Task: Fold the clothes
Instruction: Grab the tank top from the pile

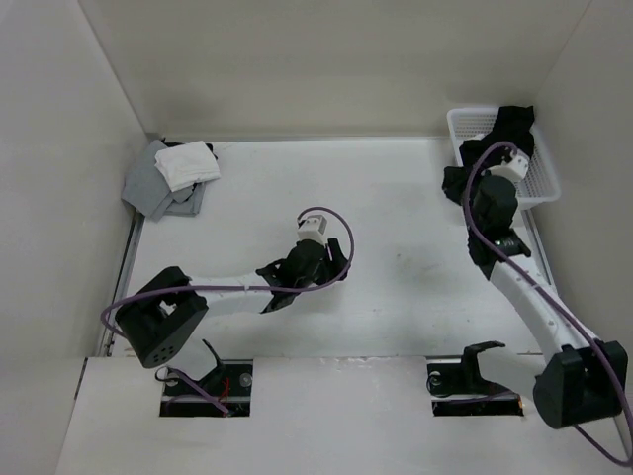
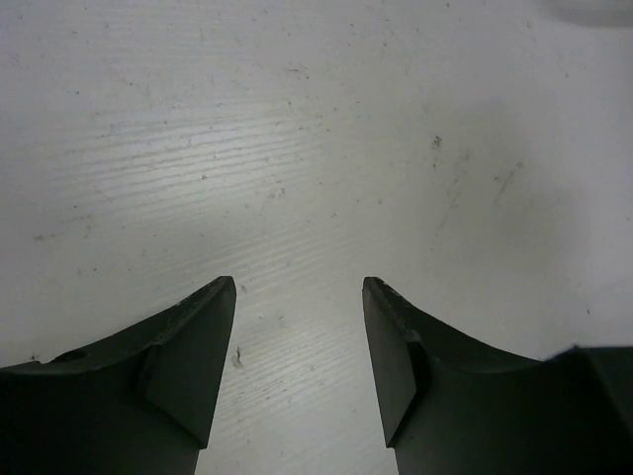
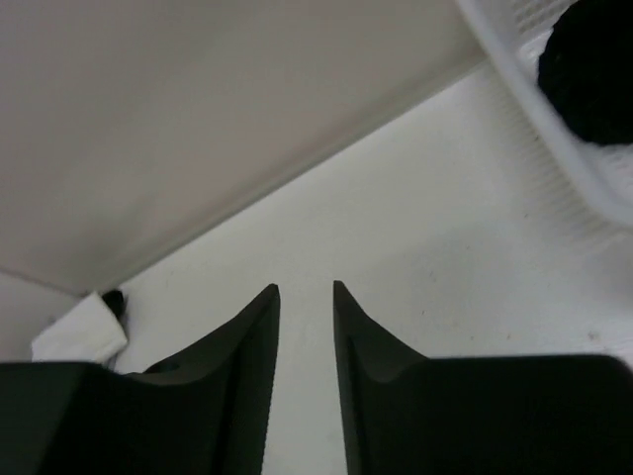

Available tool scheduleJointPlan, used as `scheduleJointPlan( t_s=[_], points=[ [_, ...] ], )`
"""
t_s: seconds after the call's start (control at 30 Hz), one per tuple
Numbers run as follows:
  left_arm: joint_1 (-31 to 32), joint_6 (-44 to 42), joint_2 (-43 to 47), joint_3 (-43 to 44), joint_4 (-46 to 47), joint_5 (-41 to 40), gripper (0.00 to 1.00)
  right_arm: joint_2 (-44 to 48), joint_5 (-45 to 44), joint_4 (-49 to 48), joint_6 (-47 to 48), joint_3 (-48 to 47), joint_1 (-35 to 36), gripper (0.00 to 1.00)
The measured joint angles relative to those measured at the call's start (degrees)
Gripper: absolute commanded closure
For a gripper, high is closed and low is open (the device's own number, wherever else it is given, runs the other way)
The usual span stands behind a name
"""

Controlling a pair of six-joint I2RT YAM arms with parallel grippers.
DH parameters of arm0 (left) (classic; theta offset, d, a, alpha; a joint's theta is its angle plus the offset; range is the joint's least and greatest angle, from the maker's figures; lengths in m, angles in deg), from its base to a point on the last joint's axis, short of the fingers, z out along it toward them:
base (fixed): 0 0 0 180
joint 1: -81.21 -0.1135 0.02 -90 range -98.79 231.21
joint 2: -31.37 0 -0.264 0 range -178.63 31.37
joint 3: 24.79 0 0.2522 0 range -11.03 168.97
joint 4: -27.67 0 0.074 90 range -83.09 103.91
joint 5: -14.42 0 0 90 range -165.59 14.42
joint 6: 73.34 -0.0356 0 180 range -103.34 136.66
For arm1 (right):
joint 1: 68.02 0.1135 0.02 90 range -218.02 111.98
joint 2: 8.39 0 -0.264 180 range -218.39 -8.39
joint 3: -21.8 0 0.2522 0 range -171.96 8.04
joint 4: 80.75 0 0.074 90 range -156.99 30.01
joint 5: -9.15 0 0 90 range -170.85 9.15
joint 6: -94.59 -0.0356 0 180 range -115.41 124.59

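Both tools released; the black garment [image 1: 514, 124] sits in the basket [image 1: 463, 129] at the far right.

The black garment lies heaped in the white basket at the far right corner of the surface [image 1: 396, 198]. The right tool [image 3: 305, 289] hovers just left of the basket, pointing toward the far left. Its fingers are parted and only bare surface shows between them. The left tool [image 2: 299, 287] hangs over the middle of the surface with its jaws spread wide and gripping nothing. At the far left a white towel [image 1: 188, 163] rests on a grey cloth [image 1: 148, 190], well apart from both tools.
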Motion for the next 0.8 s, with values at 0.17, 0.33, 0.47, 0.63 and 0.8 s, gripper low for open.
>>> scheduleJointPlan(
  t_s=[0.17, 0.33, 0.47, 0.63, 0.8],
  points=[
    [1.5, -1.4, 2.8, -4.0, 4.7, 0.4, 0.47, -12.3, -1.2, 3.9, 1.0, -14.4, -10.3, 1.0],
    [2.4, -3.7, 6.9, -8.8, 9.7, 0.4, 0.47, -30.9, -1.8, 7.5, 1.3, -30.4, -20.5, 0.83],
    [1.5, -4.3, 7.2, -9.5, 12.4, 0.3, 0.46, -44.4, -1.3, 10.0, 3.0, -41.2, -25.3, 0.61],
    [0.3, -4.5, 5.8, -9.5, 14.8, 0.3, 0.46, -60.4, 0.6, 15.5, 5.1, -57.1, -28.3, 0.54],
    [-0.2, -4.6, 3.0, -9.5, 15.3, 1.2, 0.46, -70.9, 1.7, 19.4, 5.7, -67.3, -29.1, 0.5]
  ],
)
